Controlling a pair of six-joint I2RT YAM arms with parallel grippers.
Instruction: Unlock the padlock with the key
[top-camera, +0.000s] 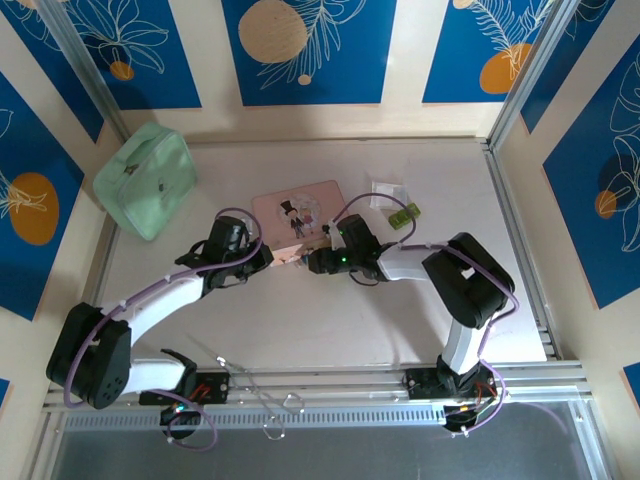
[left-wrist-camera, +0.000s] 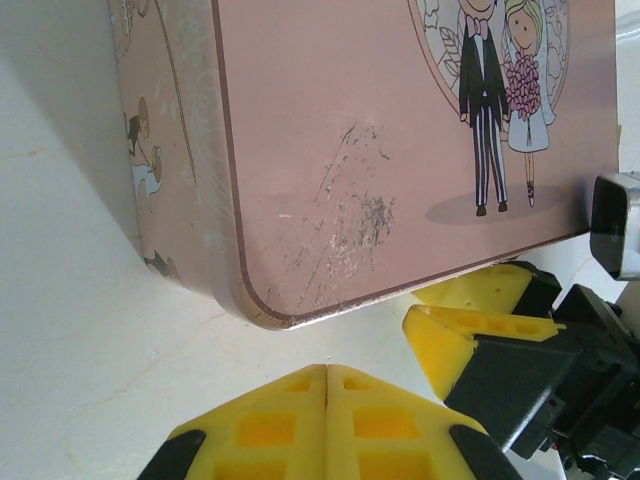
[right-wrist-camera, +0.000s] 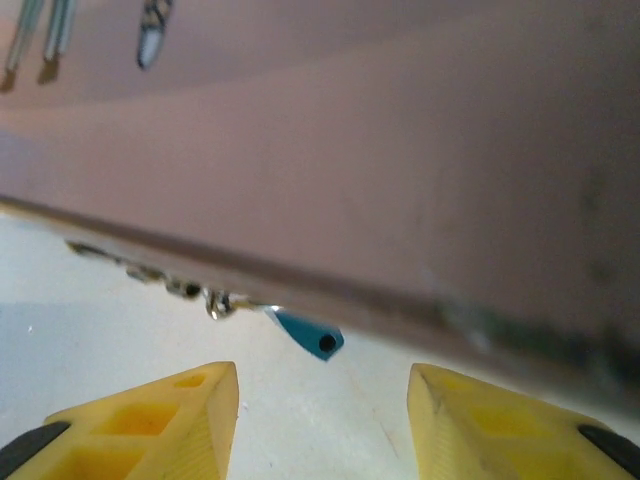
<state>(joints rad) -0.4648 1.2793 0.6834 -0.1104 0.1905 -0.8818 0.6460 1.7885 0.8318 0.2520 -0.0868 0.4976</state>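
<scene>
With right end effector (right-wrist-camera: 322, 375) parted halfway and empty, left end effector (left-wrist-camera: 326, 385) closed tight on nothing: approach slowly the padlock (right-wrist-camera: 312, 337) at the edge of the pink tin (right-wrist-camera: 400, 150), without pushing it.

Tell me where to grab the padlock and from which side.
Grip the padlock by its blue body. It sticks out below the front edge of the box, with its free end pointing toward the open right gripper. So come straight in from the front, probably with one finger on either side of the body.
</scene>
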